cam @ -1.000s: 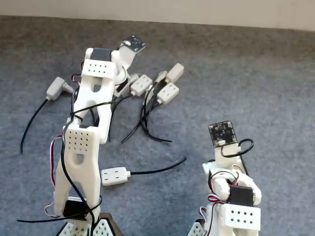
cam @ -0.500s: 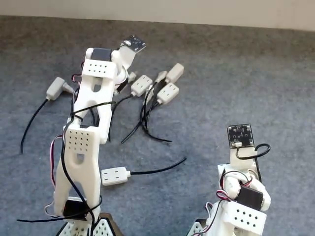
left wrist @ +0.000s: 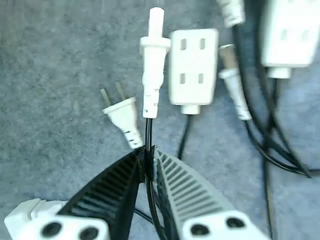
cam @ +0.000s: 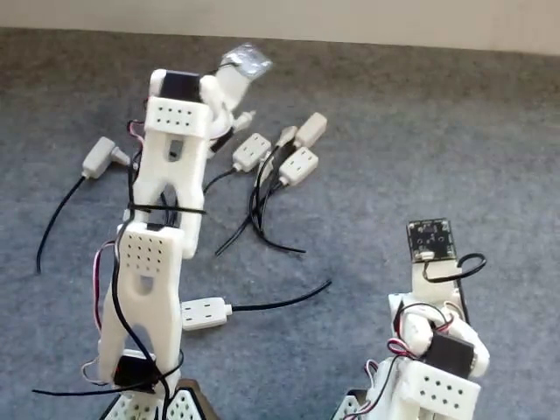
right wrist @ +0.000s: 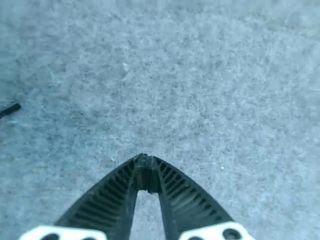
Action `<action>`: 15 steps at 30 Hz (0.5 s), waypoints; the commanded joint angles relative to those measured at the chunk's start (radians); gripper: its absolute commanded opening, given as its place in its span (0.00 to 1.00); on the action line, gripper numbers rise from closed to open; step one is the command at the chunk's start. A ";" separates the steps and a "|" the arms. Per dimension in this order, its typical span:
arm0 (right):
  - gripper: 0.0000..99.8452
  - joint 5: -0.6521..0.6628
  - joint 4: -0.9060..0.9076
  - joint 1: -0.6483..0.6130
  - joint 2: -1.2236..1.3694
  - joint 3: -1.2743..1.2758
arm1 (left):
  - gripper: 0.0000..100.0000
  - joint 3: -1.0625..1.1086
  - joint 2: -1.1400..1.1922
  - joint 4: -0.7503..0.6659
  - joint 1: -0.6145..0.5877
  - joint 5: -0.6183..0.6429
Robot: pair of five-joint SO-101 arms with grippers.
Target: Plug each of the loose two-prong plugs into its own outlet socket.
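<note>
**Left gripper (left wrist: 146,161) clamped on the black cord (left wrist: 148,131) of a white two-prong plug (left wrist: 152,75).**
The plug points straight away from the jaws, just beside a white four-slot outlet socket block (left wrist: 194,65), long axes parallel. Open grey carpet (left wrist: 55,75) flanks its other side; tangled cords (left wrist: 270,135) crowd beyond the block. Right gripper (right wrist: 145,172), clenched empty, sits well apart.

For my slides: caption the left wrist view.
Left gripper pinching the black cord of a plug beside a white outlet socket.

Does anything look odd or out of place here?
Yes: the left gripper pinches the black cord just behind a white plug, not its body, so the plug could wobble beside the outlet socket.
</note>
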 commanded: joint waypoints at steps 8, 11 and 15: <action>0.01 0.061 0.120 0.220 -0.002 -0.314 | 0.00 0.516 -0.496 0.028 0.360 -0.005; 0.01 0.071 0.081 0.338 -0.005 -0.291 | 0.00 0.670 -0.634 0.028 0.490 -0.005; 0.01 0.063 -0.051 0.539 -0.010 -0.182 | 0.00 0.874 -0.746 -0.041 0.593 -0.006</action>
